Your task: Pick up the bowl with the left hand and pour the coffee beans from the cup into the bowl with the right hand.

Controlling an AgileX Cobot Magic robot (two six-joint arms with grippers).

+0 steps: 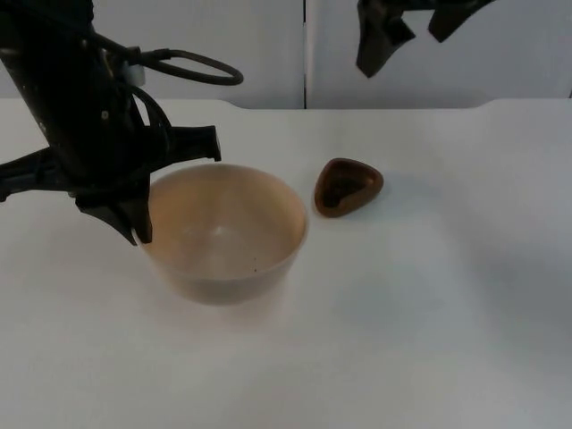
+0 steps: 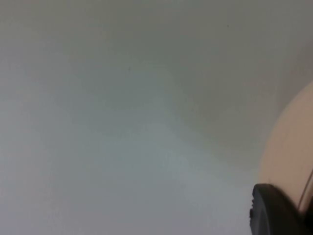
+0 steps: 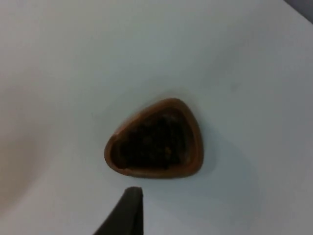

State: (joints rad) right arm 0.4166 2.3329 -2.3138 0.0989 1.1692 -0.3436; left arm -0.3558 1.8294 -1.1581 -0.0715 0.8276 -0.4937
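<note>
While left pincer [image 1: 134,223] sits shut at bowl [image 1: 223,234] rim, right pincer [image 1: 393,40], spread, waits above bean cup [image 1: 347,187] on bench [image 1: 429,313].

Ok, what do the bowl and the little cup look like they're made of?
Bowl: probably plastic or light matte ceramic; pale beige, smooth, thin-rimmed, with a dull sheen. Cup: looks like wood or brown plastic; warm brown, rounded-triangle rim, no clear grain visible. The dark fill looks like coffee beans.

Your frame: bowl [image 1: 228,234] centre-left, left gripper [image 1: 134,223] at its left rim; cup [image 1: 347,187] right of it; right gripper [image 1: 389,40] top.
</note>
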